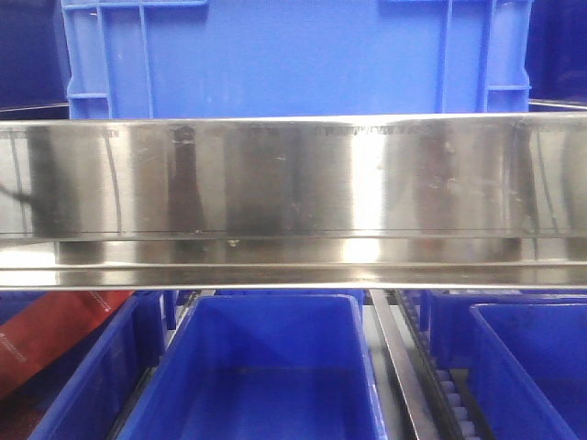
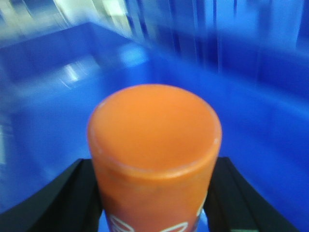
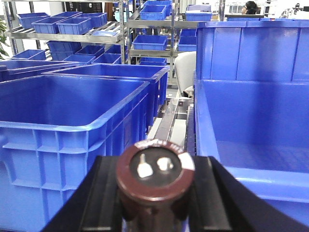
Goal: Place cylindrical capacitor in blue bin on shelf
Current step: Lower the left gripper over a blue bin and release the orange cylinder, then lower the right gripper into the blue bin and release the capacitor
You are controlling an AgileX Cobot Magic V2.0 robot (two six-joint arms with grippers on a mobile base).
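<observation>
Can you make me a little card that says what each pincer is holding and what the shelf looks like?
left pincer: shut on an orange cylinder
right pincer: shut on the cylindrical capacitor
capacitor look: dark brown, two pale metal tabs on top
capacitor place: not in a bin yet
shelf: shiny steel rail
blue bins: above and below the rail

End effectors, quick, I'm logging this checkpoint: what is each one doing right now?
Left end effector: closed, holding the orange cylinder.
Right end effector: closed, holding the cylindrical capacitor, terminals facing the camera.
</observation>
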